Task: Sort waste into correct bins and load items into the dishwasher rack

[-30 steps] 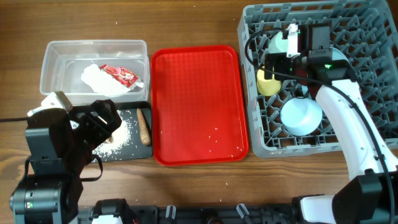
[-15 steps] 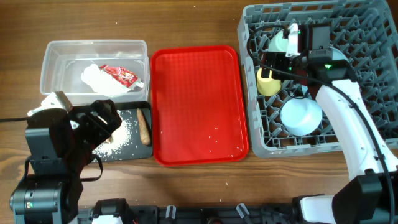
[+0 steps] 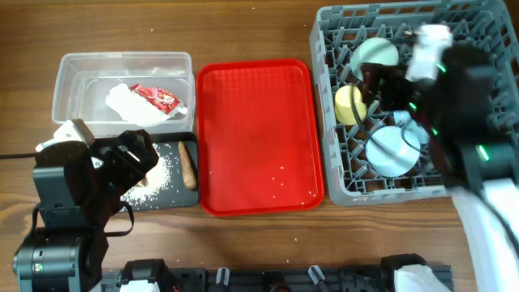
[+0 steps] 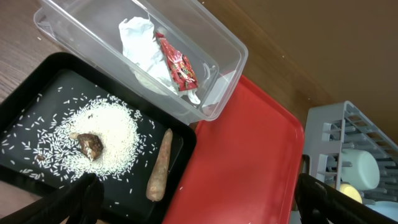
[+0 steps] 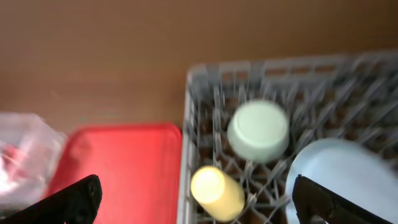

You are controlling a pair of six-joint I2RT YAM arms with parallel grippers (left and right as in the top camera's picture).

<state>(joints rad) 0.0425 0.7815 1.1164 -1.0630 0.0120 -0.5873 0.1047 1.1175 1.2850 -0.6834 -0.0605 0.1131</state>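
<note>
At the table's left edge, your left wrist camera shows what the overhead cannot: the brown lump (image 4: 90,144) sits in the white crumbs (image 4: 112,127) on the black tray (image 4: 59,71), a spot the left arm covers from above. The brown stick (image 4: 160,167) lies along that tray's right side. Behind it, the napkin (image 4: 142,46) and red wrapper (image 4: 177,62) lie in the clear tub (image 4: 231,48). Your left claw (image 4: 199,193) hangs spread wide over the tray, holding nothing.

The red tray (image 3: 259,138) at mid-table carries a few white specks.

At the right edge, the rack (image 3: 486,32) holds the pale green bowl (image 3: 375,53), yellow cup (image 3: 349,104) and light blue bowl (image 3: 393,150). Your right claw (image 5: 196,186) is wide open and empty above them, and its view is blurred.

Since a second ago the right arm has lifted off the rack, uncovering the green bowl. The left arm has not moved.
</note>
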